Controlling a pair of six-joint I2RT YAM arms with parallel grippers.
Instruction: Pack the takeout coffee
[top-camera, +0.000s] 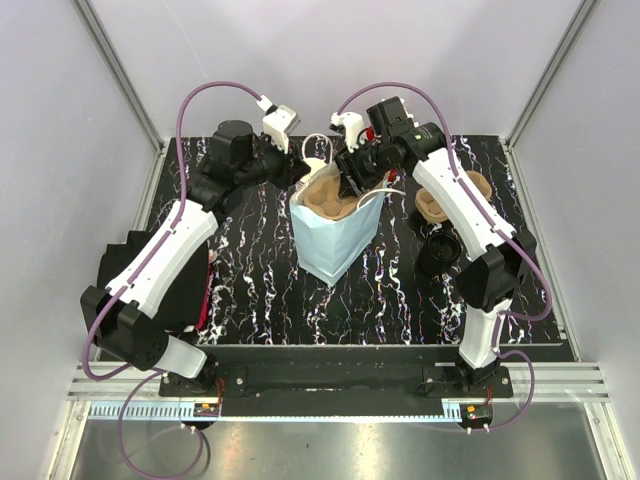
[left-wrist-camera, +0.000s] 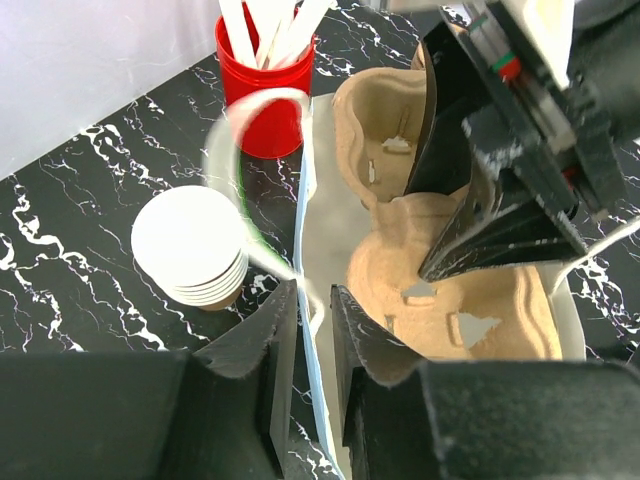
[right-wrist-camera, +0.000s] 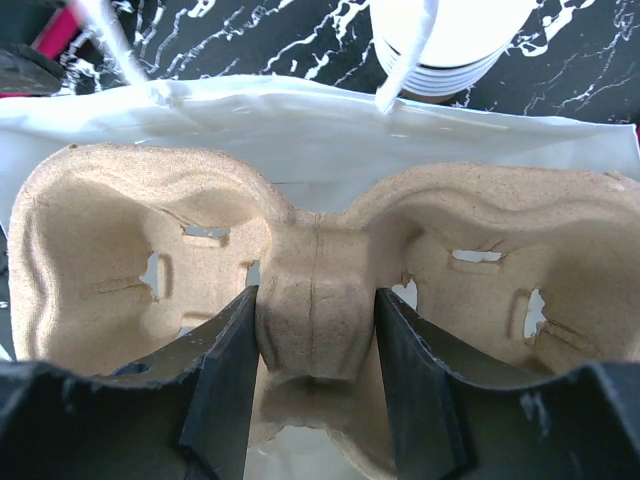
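Right hand (right-wrist-camera: 317, 305) grips bagged carrier (right-wrist-camera: 130, 230); left hand (left-wrist-camera: 315, 300) perhaps pinching bag (left-wrist-camera: 325, 200)

It was a robot lab's test cell: pale walls (top-camera: 60, 150) on aluminium posts (top-camera: 120, 75) boxed in a black marbled surface (top-camera: 250, 290). A left arm (top-camera: 165, 250) and right arm (top-camera: 465, 205) were bolted to a rail (top-camera: 560, 380) at its near edge, with a paper bag (top-camera: 335, 245) and cup carrier (top-camera: 330, 195) as props.

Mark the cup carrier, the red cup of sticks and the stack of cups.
cup carrier (right-wrist-camera: 315, 285): right wrist view, on its central ridge.
red cup (left-wrist-camera: 262, 118): left wrist view, on its outer wall.
stack of cups (left-wrist-camera: 188, 238): left wrist view, inside the top cup.
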